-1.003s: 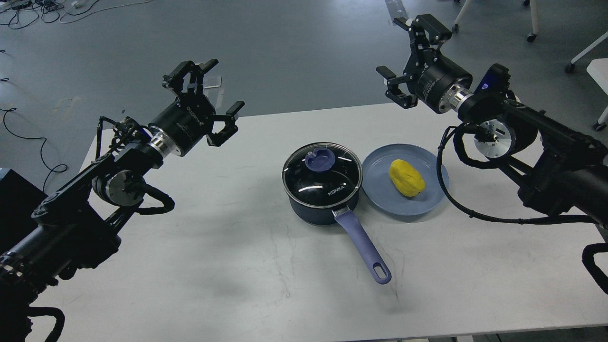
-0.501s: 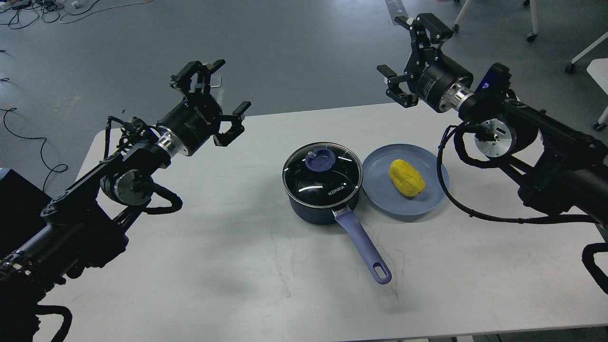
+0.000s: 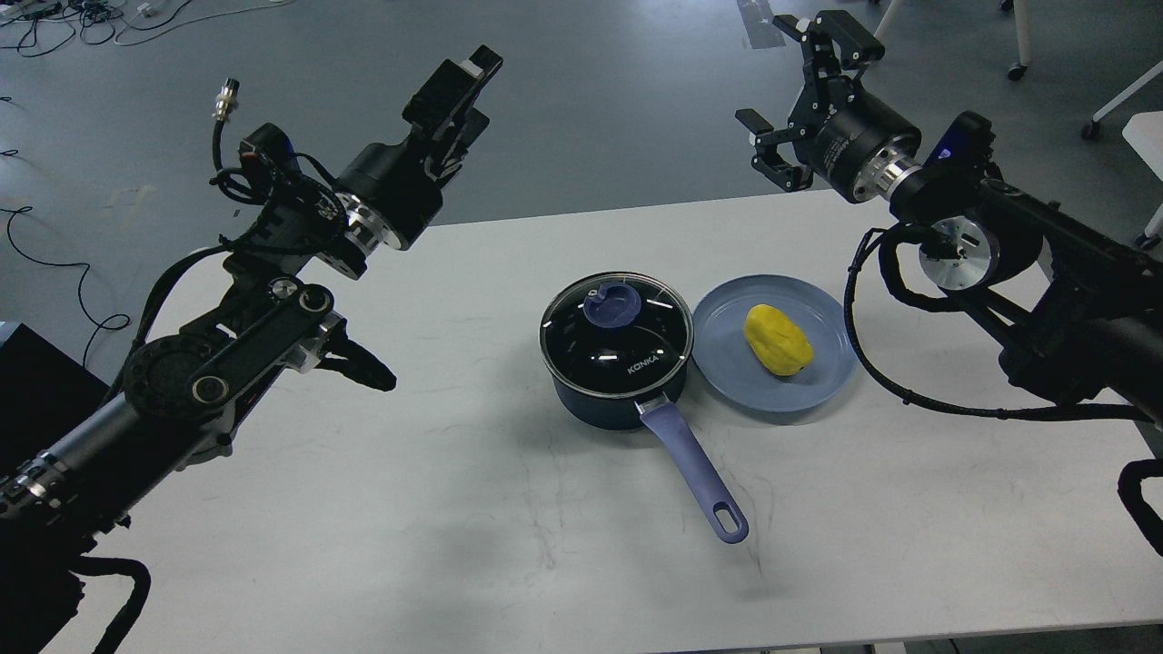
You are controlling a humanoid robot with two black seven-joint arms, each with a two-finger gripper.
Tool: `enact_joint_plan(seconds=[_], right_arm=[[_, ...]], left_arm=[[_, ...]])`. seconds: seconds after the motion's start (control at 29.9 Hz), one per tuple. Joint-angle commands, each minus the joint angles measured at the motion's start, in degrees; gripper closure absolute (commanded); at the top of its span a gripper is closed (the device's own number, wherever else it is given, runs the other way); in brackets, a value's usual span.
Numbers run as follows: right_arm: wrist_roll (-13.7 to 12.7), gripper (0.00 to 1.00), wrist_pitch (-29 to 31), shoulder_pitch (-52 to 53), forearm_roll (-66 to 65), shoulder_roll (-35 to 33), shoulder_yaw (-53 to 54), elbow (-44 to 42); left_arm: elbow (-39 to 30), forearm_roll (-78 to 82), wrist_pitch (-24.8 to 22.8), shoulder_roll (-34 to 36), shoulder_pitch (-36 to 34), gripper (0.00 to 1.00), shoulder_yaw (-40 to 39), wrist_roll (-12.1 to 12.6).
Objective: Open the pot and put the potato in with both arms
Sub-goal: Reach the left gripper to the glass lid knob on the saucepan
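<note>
The dark navy pot (image 3: 607, 401) stands at the middle of the white table (image 3: 436, 509) with its glass lid (image 3: 627, 350) on; the lid has a blue knob (image 3: 611, 304). Its lavender handle (image 3: 695, 472) points toward the front right. The yellow potato (image 3: 778, 340) lies on a blue plate (image 3: 727, 350) just right of the pot. My left gripper (image 3: 454, 86) is raised above the table's far left edge, seen side-on, so its fingers overlap. My right gripper (image 3: 798, 91) is open and empty, high beyond the far edge, behind the plate.
Cables (image 3: 54, 18) lie on the floor at the far left. Chair legs with castors (image 3: 1018, 64) stand at the far right. A black box (image 3: 27, 381) sits at the left edge beside the table.
My left arm has risen and its wrist has rolled, turning the gripper from face-on open to side-on. My right gripper has shifted slightly up and to the right. Pot, lid and potato have not moved.
</note>
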Motion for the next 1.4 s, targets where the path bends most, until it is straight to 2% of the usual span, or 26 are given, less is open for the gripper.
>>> enact_joint_plan(seconds=[0.0, 0.1, 0.2, 0.37, 0.57, 0.74, 0.9, 1.07, 1.37], right_arm=[[-0.4, 0.0, 0.1, -1.0, 0.0, -0.7, 2.5, -0.4], [-1.1, 0.0, 0.9, -2.2, 0.0, -1.5, 3.0, -2.7], [-2.6, 0.0, 1.3, -2.9, 0.2, -2.8, 2.4, -4.9], [-2.7, 0.0, 3.2, -4.3, 1.1, -3.6, 2.5, -7.5], [-2.7, 0.0, 2.8, -4.6, 1.1, -5.1, 3.1, -7.4], [-2.6, 0.0, 2.7, -4.6, 1.2, -6.0, 3.1, -7.4], [-2.7, 0.0, 2.6, -4.7, 1.1, -6.0, 3.1, -7.3], [-2.6, 0.0, 2.7, -4.5, 1.1, -6.5, 3.1, -7.2], [-2.6, 0.0, 1.8, -4.6, 1.1, -7.1, 3.0, -7.2]], left_arm=[[0.0, 15.1, 0.9, -0.6, -0.7, 0.02, 6.3, -1.9], [0.3, 25.0, 1.7, -0.6, -1.4, 0.02, 11.6, -1.9], [2.6, 29.6, 2.8, -1.5, -1.7, 0.02, 12.9, -1.9], [8.5, 37.8, 4.6, -5.9, -3.3, 0.02, 14.1, -1.9], [9.7, 44.1, 8.3, -7.7, -2.7, 0.02, 14.6, -1.9], [9.9, 45.6, 9.7, -8.0, -2.4, 0.02, 16.3, -1.9], [13.3, 45.6, 9.8, -8.2, -1.8, 0.02, 16.8, -1.9], [17.2, 45.6, 13.5, -8.3, -1.4, 0.02, 21.0, -1.9], [19.1, 45.6, 14.4, -10.1, -1.4, 0.02, 22.1, -1.9]])
